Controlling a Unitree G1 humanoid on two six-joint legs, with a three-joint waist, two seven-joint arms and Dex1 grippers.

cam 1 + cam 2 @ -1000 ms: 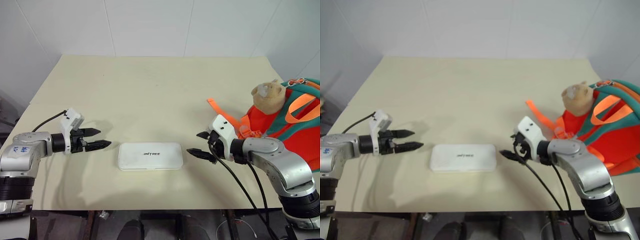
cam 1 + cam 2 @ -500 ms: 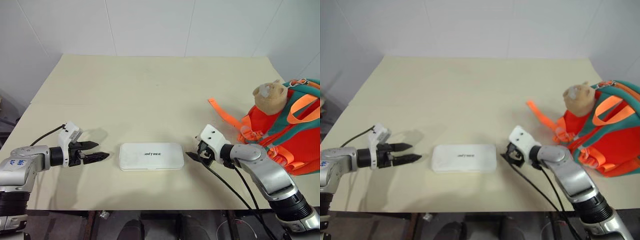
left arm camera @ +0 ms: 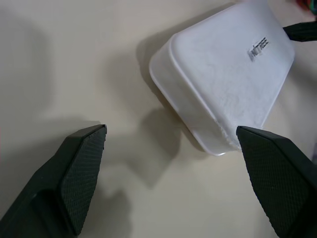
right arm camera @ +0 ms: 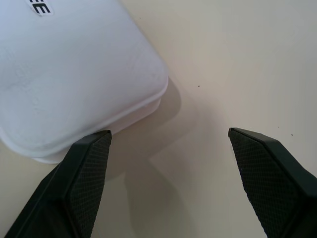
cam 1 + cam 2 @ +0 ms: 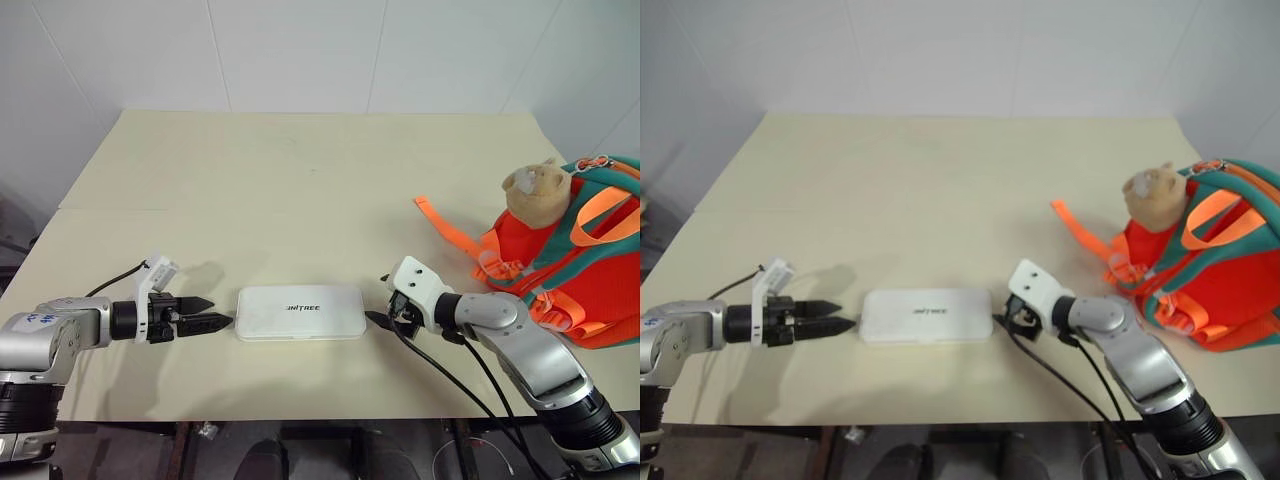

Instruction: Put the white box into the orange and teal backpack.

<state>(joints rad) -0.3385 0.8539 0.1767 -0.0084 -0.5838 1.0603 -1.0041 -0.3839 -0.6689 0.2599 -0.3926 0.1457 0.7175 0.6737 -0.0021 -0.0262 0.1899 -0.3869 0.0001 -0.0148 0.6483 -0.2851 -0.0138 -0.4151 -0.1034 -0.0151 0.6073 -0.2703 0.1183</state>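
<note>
The white box (image 5: 300, 313) lies flat near the table's front edge, its dark lettering facing up. My left gripper (image 5: 205, 314) is open just off the box's left end, low over the table and pointing at it. My right gripper (image 5: 382, 300) is open just off the box's right end, with nothing between its fingers. In the left wrist view the box (image 3: 223, 74) lies ahead of the spread fingers (image 3: 79, 168). In the right wrist view a corner of the box (image 4: 74, 74) sits by one finger (image 4: 84, 173). The orange and teal backpack (image 5: 585, 270) rests at the table's right edge.
A tan plush bear head (image 5: 535, 190) sits on top of the backpack. A loose orange strap (image 5: 445, 225) trails from it across the cream table (image 5: 300, 180). Black cables hang from my right arm over the table's front edge.
Both grippers have sunk toward the table and the left has slid right, closing in on the box's left end, while the right has barely moved sideways. Both wrists rolled. The box has not moved.
</note>
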